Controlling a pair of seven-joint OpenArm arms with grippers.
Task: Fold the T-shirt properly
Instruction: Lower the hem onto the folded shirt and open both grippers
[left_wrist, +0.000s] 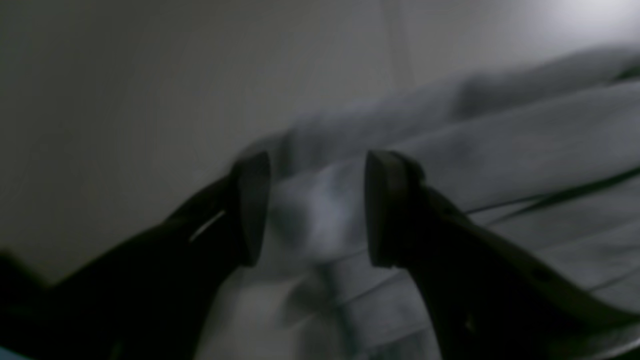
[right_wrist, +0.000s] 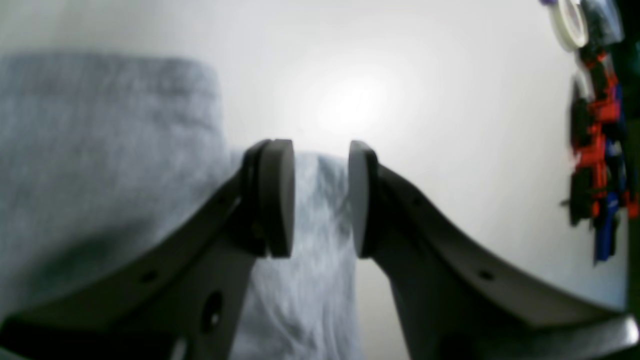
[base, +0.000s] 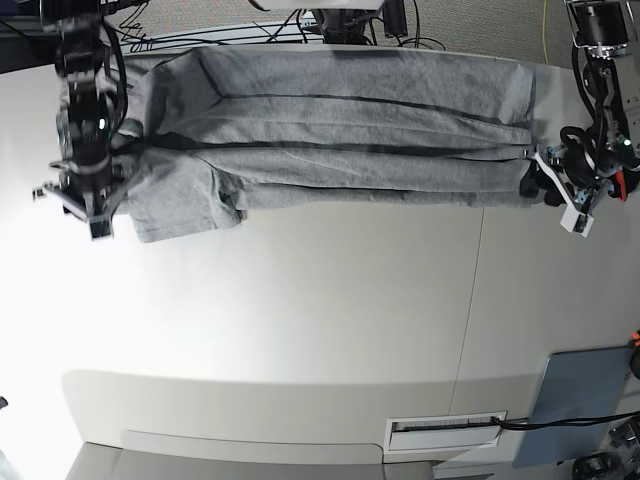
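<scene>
The heather-grey T-shirt (base: 350, 140) lies stretched sideways across the far part of the white table, with long lengthwise folds. My right gripper (base: 95, 215) is at its left end, over a sleeve. In the right wrist view the right gripper (right_wrist: 320, 200) is open, with a strip of the T-shirt (right_wrist: 100, 150) showing between the apart pads. My left gripper (base: 540, 178) is at the shirt's right end. In the blurred left wrist view the left gripper (left_wrist: 315, 210) is open, with bunched T-shirt cloth (left_wrist: 525, 150) between and behind its fingers.
A rigid grey-blue flat panel (base: 575, 405) lies at the near right. A slotted vent (base: 445, 430) sits in the front edge. Cables run along the back edge (base: 330, 25). Red and blue parts (right_wrist: 600, 150) and a tape roll (right_wrist: 570, 20) lie beside the right gripper.
</scene>
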